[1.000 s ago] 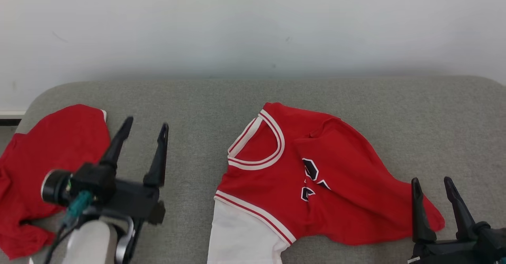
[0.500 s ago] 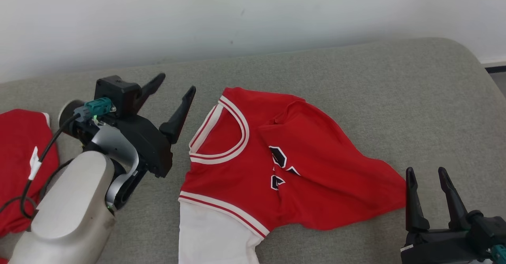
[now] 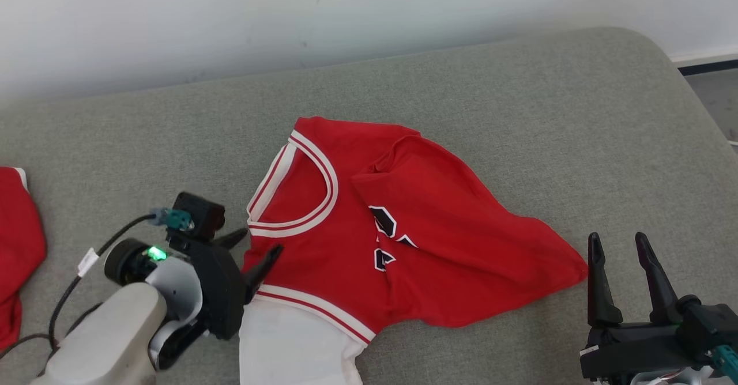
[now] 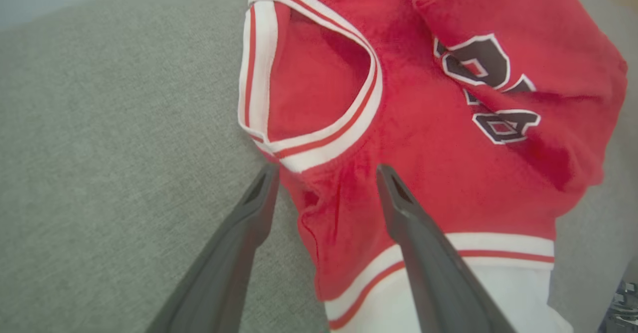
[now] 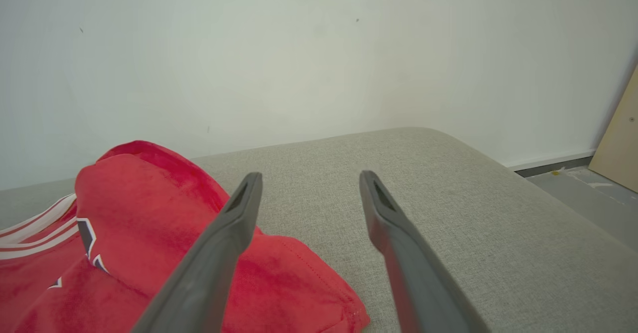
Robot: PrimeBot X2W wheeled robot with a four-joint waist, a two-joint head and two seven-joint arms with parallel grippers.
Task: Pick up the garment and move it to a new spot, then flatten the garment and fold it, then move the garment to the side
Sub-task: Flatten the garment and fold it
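The garment (image 3: pixel 415 246), a red jersey with white trim, dark lettering and a white sleeve, lies crumpled on the grey cushion (image 3: pixel 519 114). My left gripper (image 3: pixel 262 242) is at its left shoulder, just below the collar. In the left wrist view the left gripper (image 4: pixel 327 169) is open, its fingers straddling a raised red fold of the garment (image 4: pixel 423 123); one finger is over the cushion, the other over the cloth. My right gripper (image 3: pixel 616 240) stands open just off the garment's right tip, holding nothing. The right wrist view shows the right gripper (image 5: pixel 310 175) with the garment (image 5: pixel 149 213) to its left.
A second red cloth (image 3: pixel 17 241) lies at the cushion's far left. A white wall (image 3: pixel 346 4) runs behind the cushion. The cushion's rounded right end drops to grey floor (image 3: pixel 715 91). A pale board (image 5: pixel 623 133) leans at the far right.
The head camera has swung right, shifting the whole picture. My left gripper went from the left side of the cushion to the collar, then down to the garment's left shoulder. The right gripper moved only a little.
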